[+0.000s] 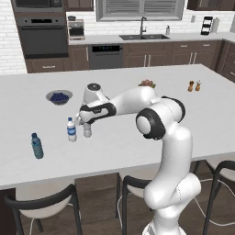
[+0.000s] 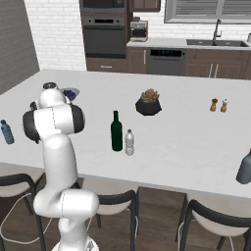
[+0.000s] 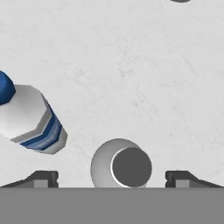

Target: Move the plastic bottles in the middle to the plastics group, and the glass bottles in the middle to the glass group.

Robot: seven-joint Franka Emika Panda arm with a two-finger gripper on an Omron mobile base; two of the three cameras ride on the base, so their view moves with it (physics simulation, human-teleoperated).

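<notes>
Hovering over the counter's [image 1: 183, 119] front-left part, the gripper [image 3: 112, 178] hangs with jaws spread wide, gripping nothing; a clear plastic bottle [image 1: 87, 130] stands between them, just beside the blue-labelled bottle [image 1: 71, 129]. Farther along stand a green glass bottle [image 2: 116, 131] and second clear bottle [image 2: 129, 142].

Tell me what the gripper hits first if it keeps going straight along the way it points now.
Most likely the clear plastic bottle standing directly beneath the gripper, seen cap-on between the open fingertips. The blue-labelled bottle sits off to one side, out of that line. How far above the cap the fingertips are is unclear.
</notes>
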